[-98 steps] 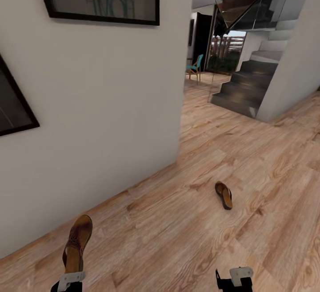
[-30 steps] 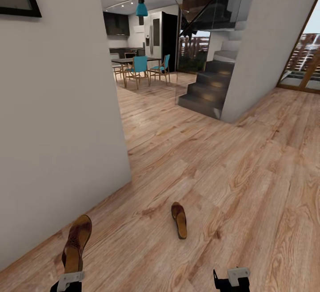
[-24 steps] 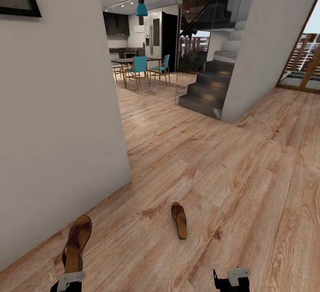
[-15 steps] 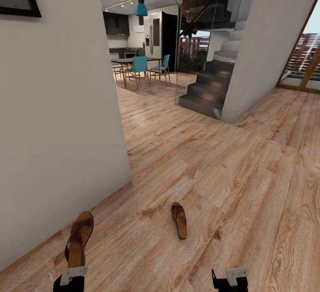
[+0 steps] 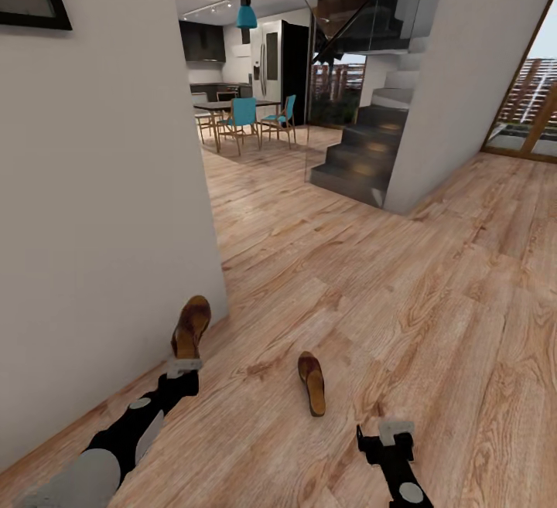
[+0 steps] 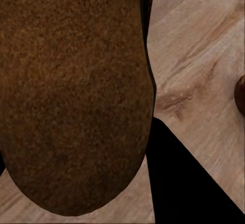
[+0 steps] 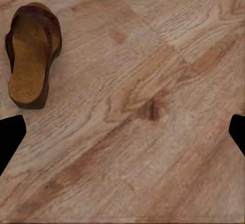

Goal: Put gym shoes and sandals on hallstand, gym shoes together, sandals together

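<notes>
My left gripper is shut on one brown sandal and holds it above the corridor floor, close to the white wall's corner. The left wrist view shows that sandal's brown sole up close, with one dark finger beside it. The other sandal lies flat on the planks between my two arms. My right gripper hovers open just right of it and nearer to me. In the right wrist view this sandal lies off to one side of the open right gripper. The gym shoes and the hallstand are out of view.
A white wall with a framed picture runs along my left and ends at a corner. Beyond are a dining table with teal chairs, a dark staircase and a glass door at the right. Wood floor stretches ahead and to the right.
Both arms have stretched forward. The left gripper has carried its sandal ahead and to the right, toward the wall corner. The floor sandal has not moved in the last second.
</notes>
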You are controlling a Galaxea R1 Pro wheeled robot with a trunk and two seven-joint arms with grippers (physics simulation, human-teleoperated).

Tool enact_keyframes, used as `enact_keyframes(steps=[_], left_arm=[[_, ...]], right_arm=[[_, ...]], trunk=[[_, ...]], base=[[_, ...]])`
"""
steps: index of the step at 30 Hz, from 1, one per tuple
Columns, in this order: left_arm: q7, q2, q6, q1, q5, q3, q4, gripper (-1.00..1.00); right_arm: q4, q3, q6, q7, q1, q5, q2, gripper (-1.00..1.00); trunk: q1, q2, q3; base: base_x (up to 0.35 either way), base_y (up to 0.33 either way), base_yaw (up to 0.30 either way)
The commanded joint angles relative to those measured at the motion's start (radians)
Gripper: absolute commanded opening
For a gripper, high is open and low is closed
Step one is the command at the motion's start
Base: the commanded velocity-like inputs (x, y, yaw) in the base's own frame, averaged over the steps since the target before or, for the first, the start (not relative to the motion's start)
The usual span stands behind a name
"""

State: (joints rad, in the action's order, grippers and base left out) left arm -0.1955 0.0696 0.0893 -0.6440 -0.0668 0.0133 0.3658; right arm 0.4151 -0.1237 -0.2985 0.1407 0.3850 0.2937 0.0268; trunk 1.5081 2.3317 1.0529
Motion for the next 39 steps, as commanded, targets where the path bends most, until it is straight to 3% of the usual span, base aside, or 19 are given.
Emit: enact_keyframes(steps=[1, 4, 6, 10, 16, 19, 23, 30, 39], left_arm=[[-0.005, -0.005, -0.010, -0.016, 0.010, -0.002, -0.001, -1.00], [-0.020, -0.037, -0.081, -0.081, 0.049, -0.033, 0.000, -1.00], [-0.059, -0.051, -0.135, -0.117, 0.060, -0.047, 0.000, -1.00], [-0.226, -0.055, -0.241, -0.187, 0.070, -0.061, 0.000, -1.00], [-0.573, -0.051, -0.359, -0.291, 0.075, -0.065, 0.000, -1.00], [-0.637, -0.067, -0.380, -0.304, 0.073, -0.066, 0.012, -1.00], [-0.649, -0.071, -0.407, -0.288, 0.072, -0.076, 0.059, -1.00], [-0.674, -0.070, -0.415, -0.287, 0.069, -0.142, 0.066, -1.00], [-0.679, -0.070, -0.413, -0.285, 0.069, -0.148, 0.067, -1.00]], right_arm=[[0.015, -0.007, 0.035, 0.002, 0.001, 0.010, 0.008, 1.00], [0.065, -0.007, 0.191, 0.002, 0.008, 0.010, 0.050, 1.00], [0.085, -0.007, 0.249, 0.002, 0.017, 0.010, 0.075, 1.00], [0.107, -0.006, 0.296, 0.002, 0.027, 0.010, 0.099, 1.00], [0.108, 0.020, 0.310, 0.000, 0.031, 0.010, 0.112, 1.00], [0.107, 0.050, 0.309, 0.000, 0.031, 0.010, 0.114, 1.00], [0.106, 0.056, 0.309, 0.001, 0.031, 0.010, 0.113, 1.00], [0.108, 0.057, 0.308, 0.001, 0.031, 0.010, 0.113, 1.00], [0.108, 0.058, 0.308, 0.002, 0.031, 0.009, 0.113, 1.00]], trunk=[[0.000, 0.000, 0.001], [0.000, 0.000, 0.001], [0.000, 0.000, 0.001], [0.000, 0.000, 0.001], [0.000, 0.000, 0.001], [0.000, 0.000, 0.001], [0.000, 0.000, 0.001], [0.000, 0.000, 0.001], [0.000, 0.000, 0.001]], base=[[0.000, 0.000, 0.000], [0.000, 0.000, 0.000], [0.000, 0.000, 0.000], [0.000, 0.000, 0.000], [0.000, 0.000, 0.000], [0.000, 0.000, 0.000], [0.139, 0.000, 0.000], [0.306, 0.000, 0.000], [0.327, 0.089, 0.000]])
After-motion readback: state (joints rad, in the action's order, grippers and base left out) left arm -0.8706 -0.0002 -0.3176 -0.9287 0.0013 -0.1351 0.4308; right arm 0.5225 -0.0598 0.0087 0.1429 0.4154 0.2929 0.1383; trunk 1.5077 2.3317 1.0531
